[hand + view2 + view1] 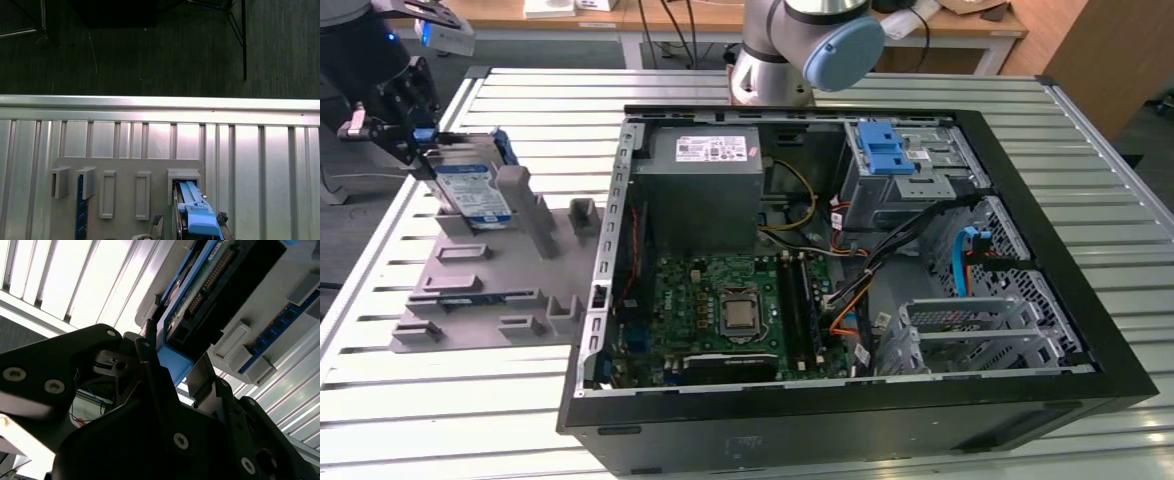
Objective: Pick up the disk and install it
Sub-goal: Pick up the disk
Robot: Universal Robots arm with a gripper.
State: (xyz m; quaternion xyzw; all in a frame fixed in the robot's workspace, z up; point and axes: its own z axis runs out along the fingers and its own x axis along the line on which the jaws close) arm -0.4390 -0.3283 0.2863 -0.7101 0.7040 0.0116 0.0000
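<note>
Silver, blue-framed disk (470, 190); grey rack (467, 300); green motherboard (707, 290); black case (854, 440)

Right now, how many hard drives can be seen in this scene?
1: the disk stands on edge in the grey holder at the exterior view's left, outside the computer case. Others may be hidden in the case's drive cage.

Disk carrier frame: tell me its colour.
The carrier frame is blue; the second wrist view shows it best.

Even light in the exterior view; in the second wrist view table slats (60, 275) glare white, gripper (172, 367) and disk (200, 285) shadowed.
</note>
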